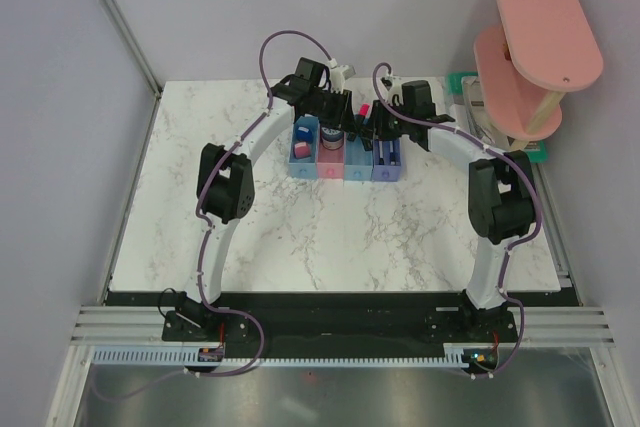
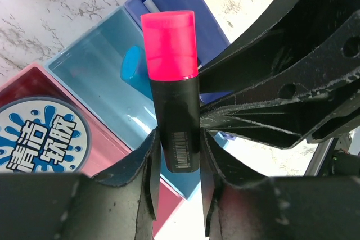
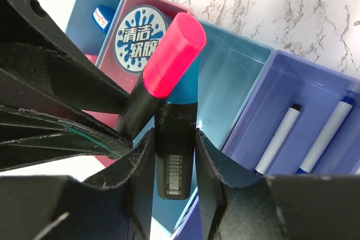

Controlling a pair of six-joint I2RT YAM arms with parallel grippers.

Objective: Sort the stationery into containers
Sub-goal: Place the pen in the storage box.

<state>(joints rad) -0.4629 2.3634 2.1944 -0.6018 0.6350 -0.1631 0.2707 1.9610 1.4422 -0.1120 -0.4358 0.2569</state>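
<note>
Marble tabletop (image 1: 300, 237) from above: both my hands hang over the row of trays (image 1: 357, 175).

Left wrist: my left hand (image 2: 179, 161) pinches a pink-capped highlighter (image 2: 169, 43) above the light-blue tray (image 2: 90, 77).

Right wrist: my right hand (image 3: 174, 155) pinches a blue-capped highlighter (image 3: 179, 116) over the same tray.

Next, I judge: lower and let go, one hand at a time.

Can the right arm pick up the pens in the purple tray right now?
Probably not yet: the right gripper is holding a blue-capped highlighter over the light-blue tray. The pens lie uncovered in the purple tray next to it, so after letting go the way looks free.
</note>
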